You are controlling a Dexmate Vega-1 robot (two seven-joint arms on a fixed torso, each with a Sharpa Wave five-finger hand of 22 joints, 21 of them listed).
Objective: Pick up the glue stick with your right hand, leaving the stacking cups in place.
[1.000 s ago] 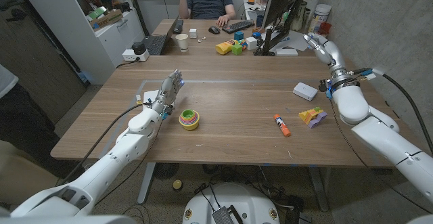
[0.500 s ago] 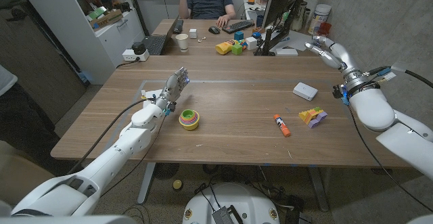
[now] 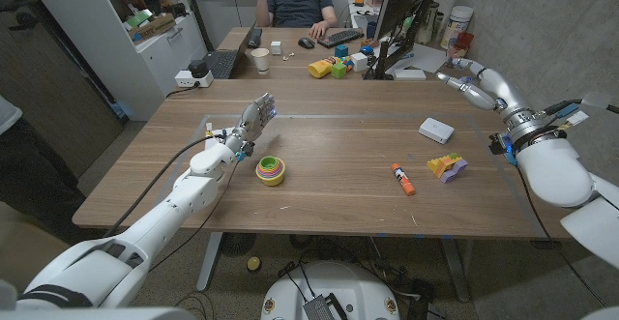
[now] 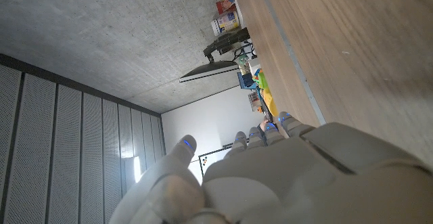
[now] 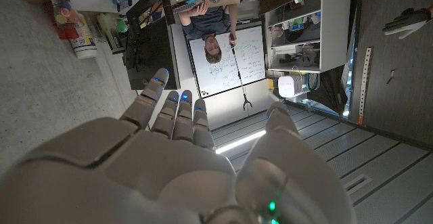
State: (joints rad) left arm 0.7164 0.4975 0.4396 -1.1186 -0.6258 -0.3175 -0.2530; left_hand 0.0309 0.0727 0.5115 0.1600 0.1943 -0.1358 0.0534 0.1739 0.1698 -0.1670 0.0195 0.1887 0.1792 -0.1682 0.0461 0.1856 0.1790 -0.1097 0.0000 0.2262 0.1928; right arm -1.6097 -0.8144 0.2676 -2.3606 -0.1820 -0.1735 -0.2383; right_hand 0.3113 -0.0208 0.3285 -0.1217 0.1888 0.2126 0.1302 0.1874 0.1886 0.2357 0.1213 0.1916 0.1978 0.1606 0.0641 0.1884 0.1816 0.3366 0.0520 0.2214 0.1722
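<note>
The glue stick (image 3: 402, 179) lies flat on the bench (image 3: 329, 156), its long axis running on a slant, the orange cap end toward the robot's edge of the bench and the orange body pointing away toward the far side. Nothing touches it. Just beside the glue stick, on the side of the robot's right arm, sits a purple and yellow toy (image 3: 447, 166) (its exact shape is hard to make out), and farther from the glue stick, toward the far edge, lies a small white box (image 3: 436, 130).

Well apart from the glue stick, toward the robot's left arm, stand the stacking cups (image 3: 271, 170), nested in a low pile of yellow, green and pink rings.

The right hand (image 3: 462, 74) is raised off the bench beyond the white box, far from the glue stick, its forearm reaching up and away; in the right wrist view its fingers (image 5: 177, 110) are extended side by side with the thumb apart, holding nothing. The left hand (image 3: 253, 123) hangs above the bench just beyond the stacking cups, fingers stretched out and slightly apart, empty.

A person (image 3: 295, 1) sits at a desk behind the bench.
</note>
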